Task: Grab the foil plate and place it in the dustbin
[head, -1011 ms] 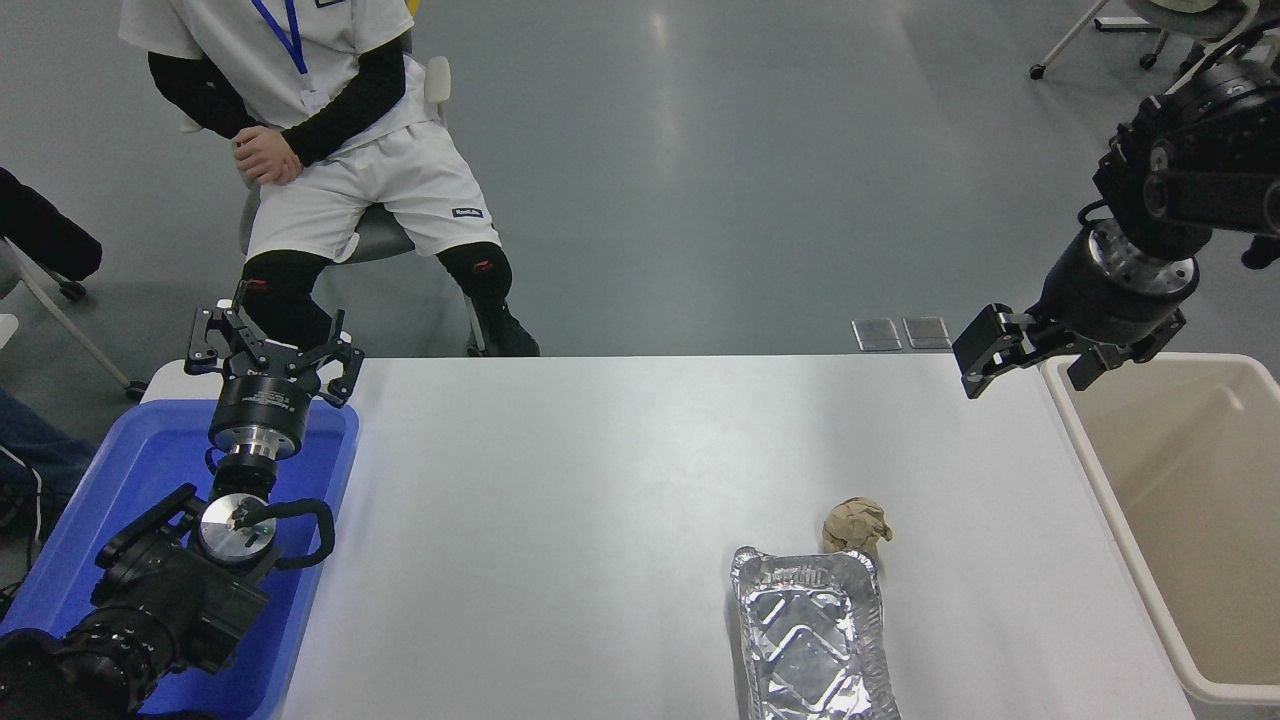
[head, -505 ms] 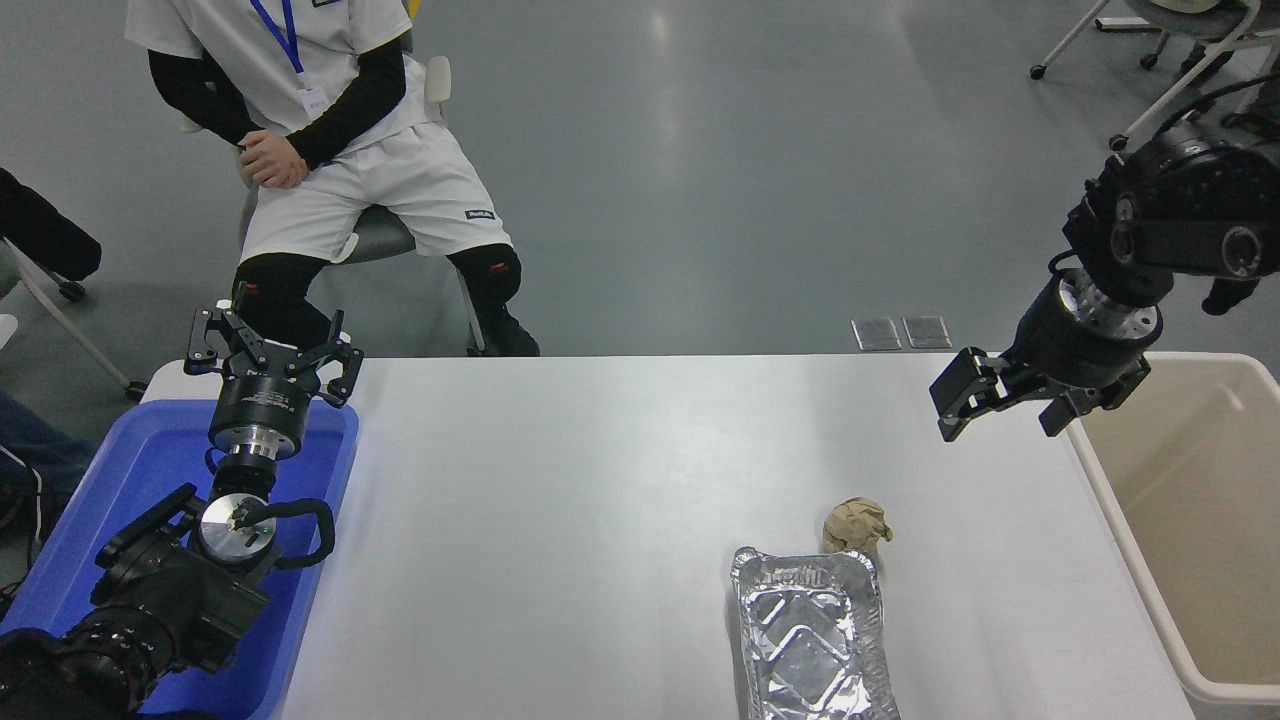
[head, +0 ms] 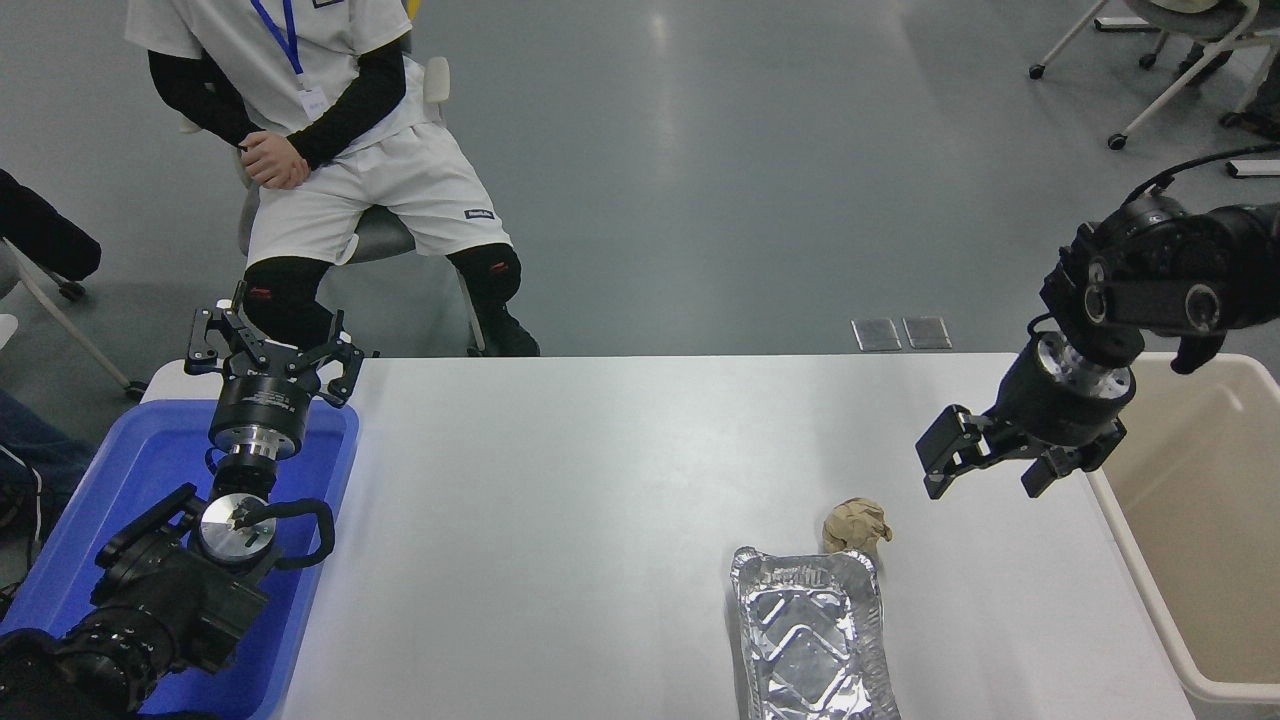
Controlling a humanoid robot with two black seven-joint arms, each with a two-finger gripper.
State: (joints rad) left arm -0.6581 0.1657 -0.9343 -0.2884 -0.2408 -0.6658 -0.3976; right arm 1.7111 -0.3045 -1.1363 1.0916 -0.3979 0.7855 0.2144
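We note a white tabletop (head: 600,480) in the lower half of the head view. A small crumpled brown paper ball (head: 856,526) rests on it, right of centre toward the near edge. A blue rectangular tub (head: 60,570) sits at the tabletop's left end. Beyond the far edge a person (head: 330,150) sits on a chair (head: 385,235), in white top and shorts with dark sleeves, hands clasped. On the grey floor (head: 700,150) we log two small square floor plates (head: 900,333) and, top right, wheeled chair legs (head: 1150,90).
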